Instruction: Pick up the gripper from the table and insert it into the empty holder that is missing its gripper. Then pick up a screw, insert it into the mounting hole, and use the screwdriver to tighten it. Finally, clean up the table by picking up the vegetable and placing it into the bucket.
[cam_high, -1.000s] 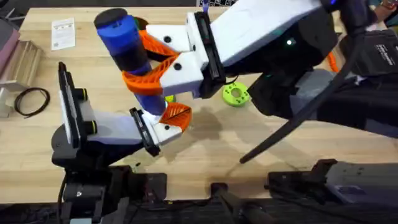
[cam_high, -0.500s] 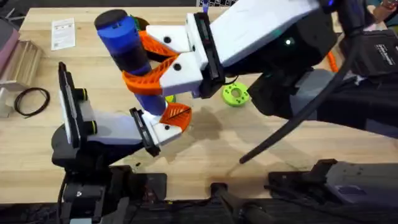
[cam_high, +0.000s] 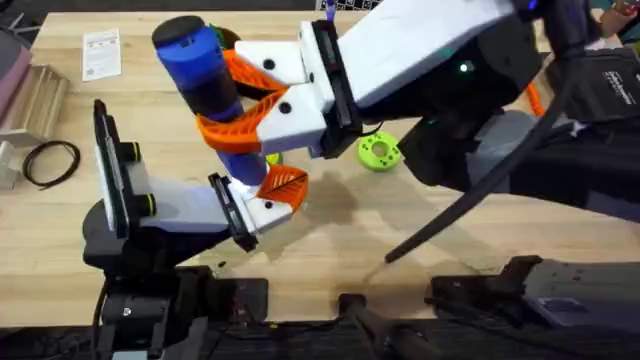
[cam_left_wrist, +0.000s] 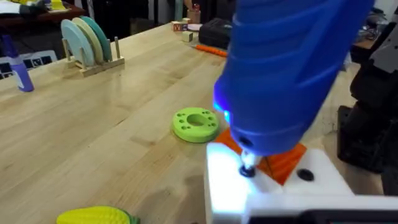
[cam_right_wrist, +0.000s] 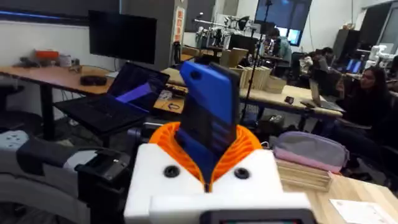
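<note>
the right gripper (cam_high: 245, 125) clamps the thick bright-blue pen-shaped screwdriver (cam_high: 205, 85), tip seated on the white plastic holder (cam_left_wrist: 273, 186). left jaws: cannot tell. screw-tightening underway; next, lift clear.

Smooth, glossy blue plastic on the screwdriver (cam_left_wrist: 280, 74), dark metal at its tip. Beneath it, the holder (cam_left_wrist: 273, 190) is matt white plastic. Pale wood-grain table (cam_left_wrist: 93, 124), satin finish, with a ribbed yellow plastic vegetable (cam_left_wrist: 93, 216) nearby.

Green disc (cam_high: 379, 151), black cable coil (cam_high: 51, 162), card (cam_high: 101, 54).
</note>
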